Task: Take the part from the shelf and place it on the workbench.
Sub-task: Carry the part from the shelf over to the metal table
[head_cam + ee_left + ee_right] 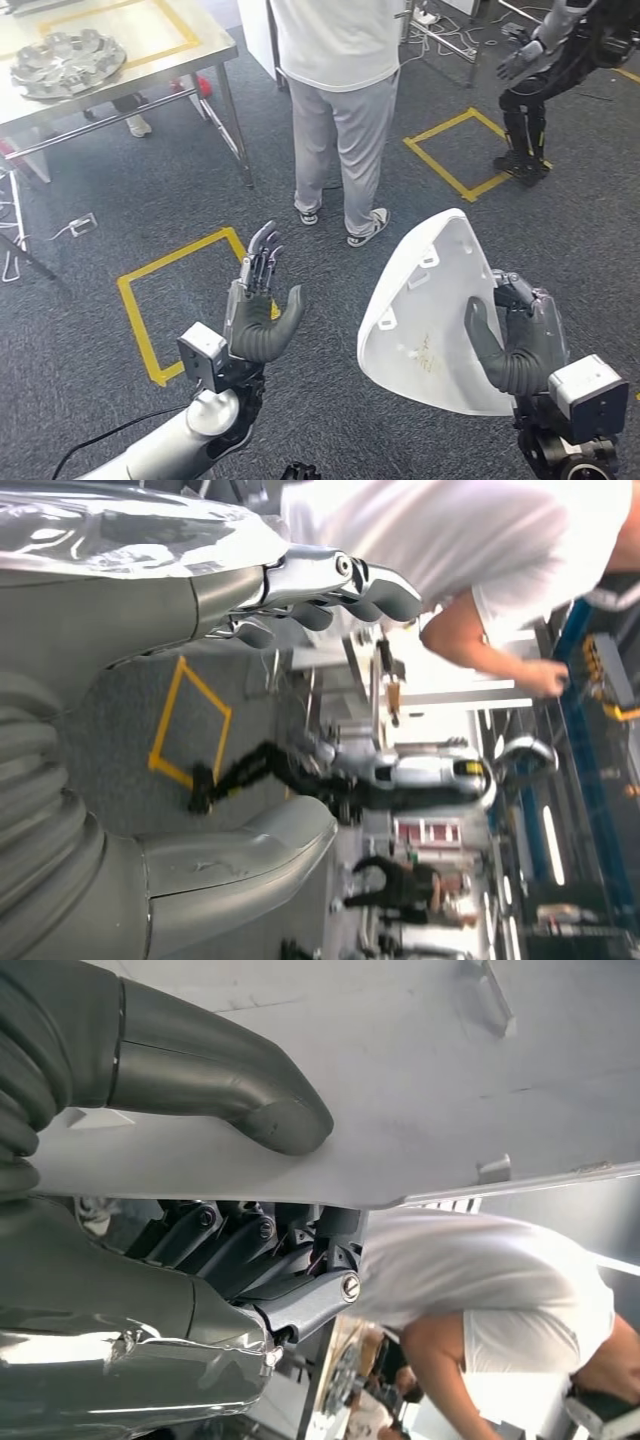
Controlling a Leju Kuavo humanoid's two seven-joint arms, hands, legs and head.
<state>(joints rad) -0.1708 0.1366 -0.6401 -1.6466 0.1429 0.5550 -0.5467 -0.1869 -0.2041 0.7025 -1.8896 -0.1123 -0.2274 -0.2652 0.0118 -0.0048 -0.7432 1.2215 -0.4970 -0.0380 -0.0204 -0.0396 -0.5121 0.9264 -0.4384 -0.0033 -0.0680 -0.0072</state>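
Part [423,310]: white moulded shell, curved, with small raised tabs on its inner face. Held in the right hand [521,345], thumb pressed on the inner face, fingers [226,1245] wrapped behind the edge; carried in the air above the carpet, not yet on the surface [151,45]. Left hand [260,305]: fingers spread, holding nothing, well apart from the shell. Handling, by judgement: light, stiff, smooth and likely slippery; thin rim best pinched near a tab.
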